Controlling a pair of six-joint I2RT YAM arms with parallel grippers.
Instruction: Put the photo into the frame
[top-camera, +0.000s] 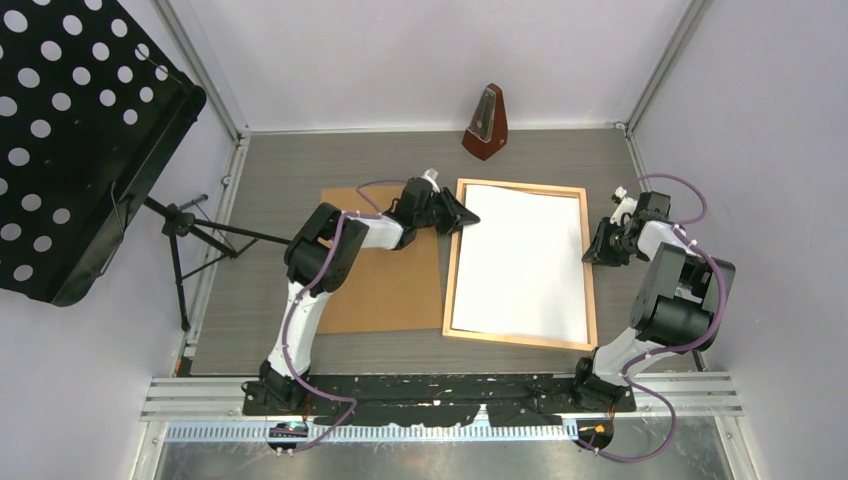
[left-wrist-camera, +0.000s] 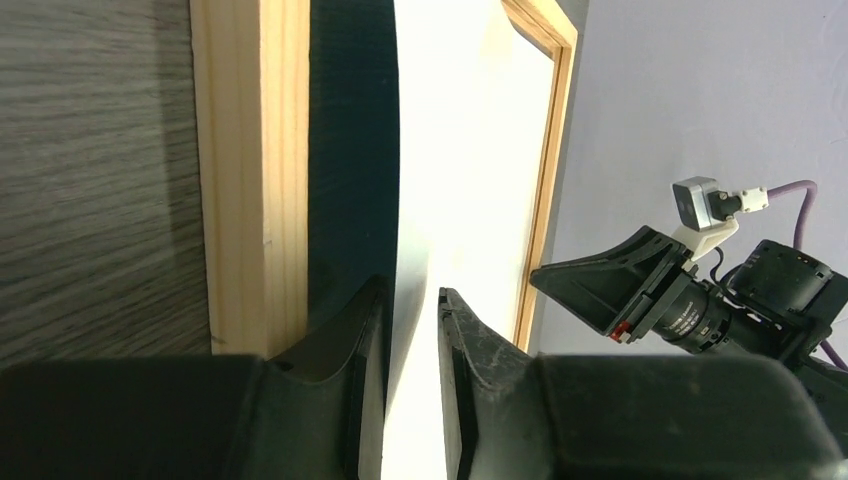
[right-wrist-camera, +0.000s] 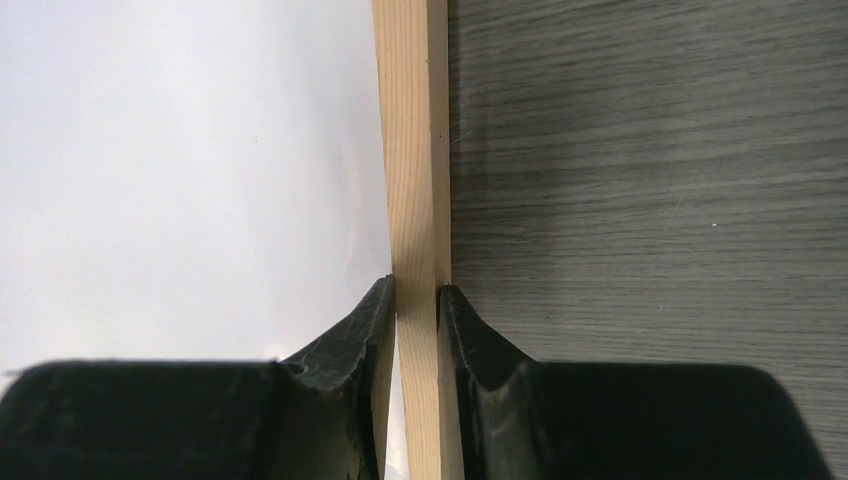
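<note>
The frame (top-camera: 515, 338) lies flat right of centre on the table. The photo (top-camera: 520, 260) lies in it, white back up. My left gripper (top-camera: 466, 214) is at the frame's far left corner. In the left wrist view its jaws (left-wrist-camera: 413, 295) stand slightly apart, one finger on each side of the photo's (left-wrist-camera: 460, 150) left edge. A dark band shows between that edge and the wooden rail (left-wrist-camera: 255, 150). My right gripper (top-camera: 598, 250) is shut on the frame's right rail (right-wrist-camera: 415, 150), with the photo's white back (right-wrist-camera: 180, 150) to its left.
A plain brown backing board (top-camera: 385, 285) lies left of the frame, partly under my left arm. A brown metronome (top-camera: 487, 122) stands at the back. A black perforated music stand (top-camera: 70, 130) on a tripod fills the left side. Walls enclose the table.
</note>
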